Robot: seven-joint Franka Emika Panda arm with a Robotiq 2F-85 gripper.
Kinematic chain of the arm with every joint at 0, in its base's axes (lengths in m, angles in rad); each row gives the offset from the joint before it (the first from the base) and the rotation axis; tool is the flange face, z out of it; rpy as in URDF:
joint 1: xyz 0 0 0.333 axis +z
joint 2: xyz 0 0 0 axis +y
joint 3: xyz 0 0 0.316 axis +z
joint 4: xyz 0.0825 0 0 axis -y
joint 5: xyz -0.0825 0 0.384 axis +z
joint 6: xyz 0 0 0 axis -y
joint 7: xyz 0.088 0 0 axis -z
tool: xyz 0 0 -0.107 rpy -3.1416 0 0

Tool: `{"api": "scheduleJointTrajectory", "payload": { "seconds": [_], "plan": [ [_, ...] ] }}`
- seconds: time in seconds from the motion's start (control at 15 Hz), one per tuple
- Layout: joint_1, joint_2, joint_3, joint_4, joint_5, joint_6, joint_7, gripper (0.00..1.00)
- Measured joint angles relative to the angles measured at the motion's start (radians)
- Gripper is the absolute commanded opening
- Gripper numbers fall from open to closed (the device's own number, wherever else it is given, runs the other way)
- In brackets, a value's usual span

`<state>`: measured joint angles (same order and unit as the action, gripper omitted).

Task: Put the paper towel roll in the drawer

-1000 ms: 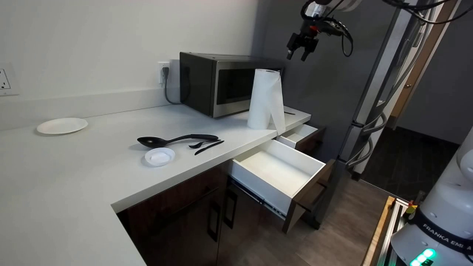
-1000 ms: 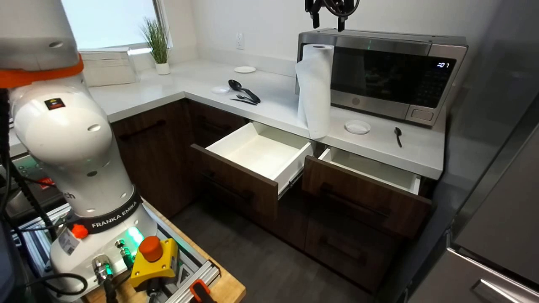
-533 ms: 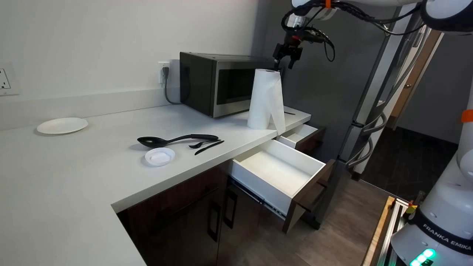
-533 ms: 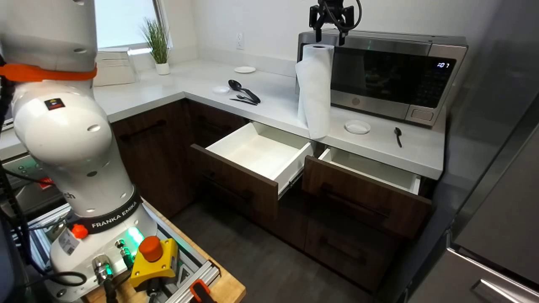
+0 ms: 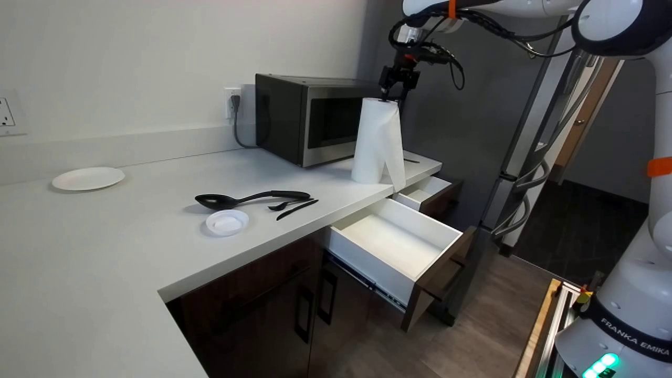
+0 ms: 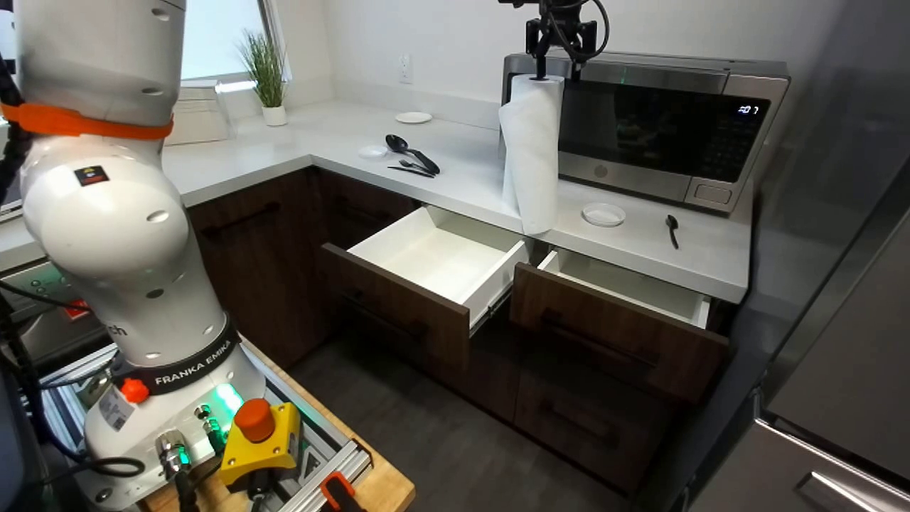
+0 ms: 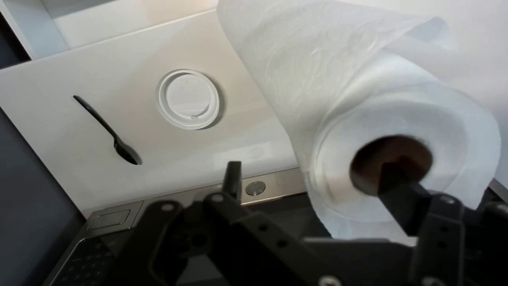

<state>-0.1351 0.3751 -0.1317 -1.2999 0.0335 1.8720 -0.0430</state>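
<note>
One finger (image 7: 403, 202) of the spread black gripper (image 7: 312, 171) sits at the core (image 7: 370, 159) of the tall white paper towel roll (image 6: 537, 153), upright on the white counter (image 5: 131, 268) near the pulled-out, brown-fronted white drawer (image 5: 365, 262).

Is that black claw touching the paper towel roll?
Cannot tell. In the wrist view, the open gripper has one finger at the core of the paper towel roll and one outside; no view plainly shows contact or gap.
</note>
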Motion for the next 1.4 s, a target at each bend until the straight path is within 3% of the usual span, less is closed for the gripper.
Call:
{"api": "scheduleJointTrajectory", "payload": {
  "seconds": [0.33,0.53,1.0,1.4],
  "plan": [
    [-0.005,0.028,0.006,0.023,0.000,-0.030,0.005,0.18],
    [-0.005,0.033,0.013,0.035,0.000,-0.053,0.003,0.00],
    [0.011,-0.055,0.046,0.025,-0.019,-0.170,-0.136,0.03],
    [0.030,-0.300,0.070,-0.166,-0.041,-0.371,-0.258,0.03]
  ]
}}
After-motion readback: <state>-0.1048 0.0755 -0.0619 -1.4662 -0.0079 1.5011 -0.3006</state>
